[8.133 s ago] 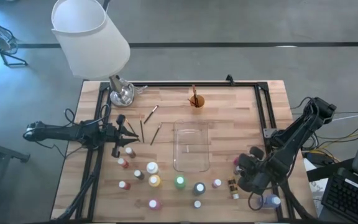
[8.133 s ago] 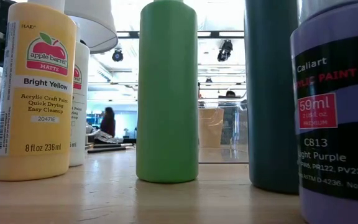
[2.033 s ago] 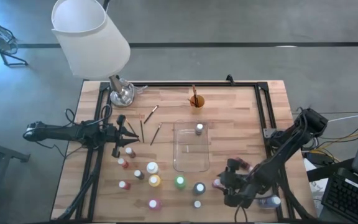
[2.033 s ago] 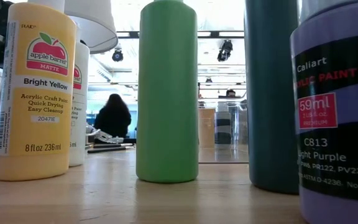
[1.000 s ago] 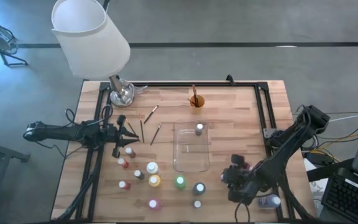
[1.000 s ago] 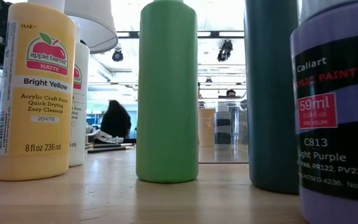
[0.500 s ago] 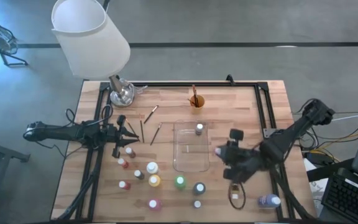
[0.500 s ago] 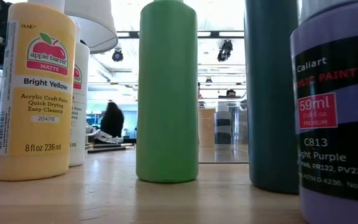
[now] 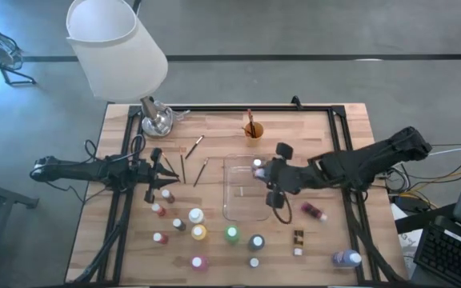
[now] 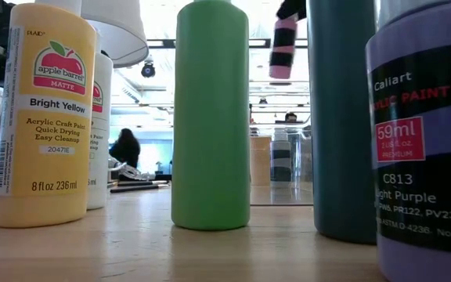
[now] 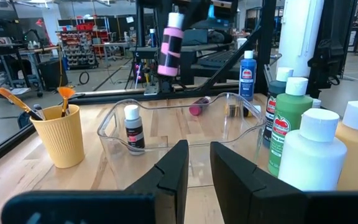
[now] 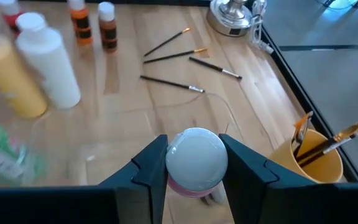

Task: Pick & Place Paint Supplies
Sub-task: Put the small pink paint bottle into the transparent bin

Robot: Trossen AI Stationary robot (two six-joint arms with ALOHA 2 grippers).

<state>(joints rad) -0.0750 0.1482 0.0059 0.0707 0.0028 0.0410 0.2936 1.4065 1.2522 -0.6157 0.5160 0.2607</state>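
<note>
Nearest the front edge of the worktop (image 9: 318, 144) stands a loose group of paint bottles: a yellow bottle (image 9: 199, 232), a green bottle (image 9: 231, 234), a dark teal bottle (image 9: 256, 242) and a light purple bottle (image 10: 425, 149), with a white bottle (image 9: 195, 216) just behind the yellow one. Several smaller bottles stand to their left. Off to the right, a dark pink bottle (image 9: 314, 211) lies on its side, a small brown bottle (image 9: 298, 237) lies near it, and a blue bottle (image 9: 345, 258) stands by the front right corner.

In the middle of the worktop sits the clear tray (image 9: 246, 210). One small bottle with a white cap and dark label (image 11: 133, 127) stands inside it toward its far end.

The right claw (image 9: 267, 174) reaches in from the right and hangs above the tray's far right part. Its fingers are clamped on a pink bottle with a white cap (image 12: 196, 159), which is held upright in the air, clear of the tray floor.

The left claw (image 9: 165, 170) rests at the left side of the worktop, its fingers (image 11: 172, 171) set narrow with a small gap and nothing between them. A few brushes (image 9: 189, 164) lie flat just beside it.

Farther back stands an orange cup (image 9: 253, 130) with brushes upright in it, and at the far left corner a lamp (image 9: 118, 50) on a metal base.
</note>
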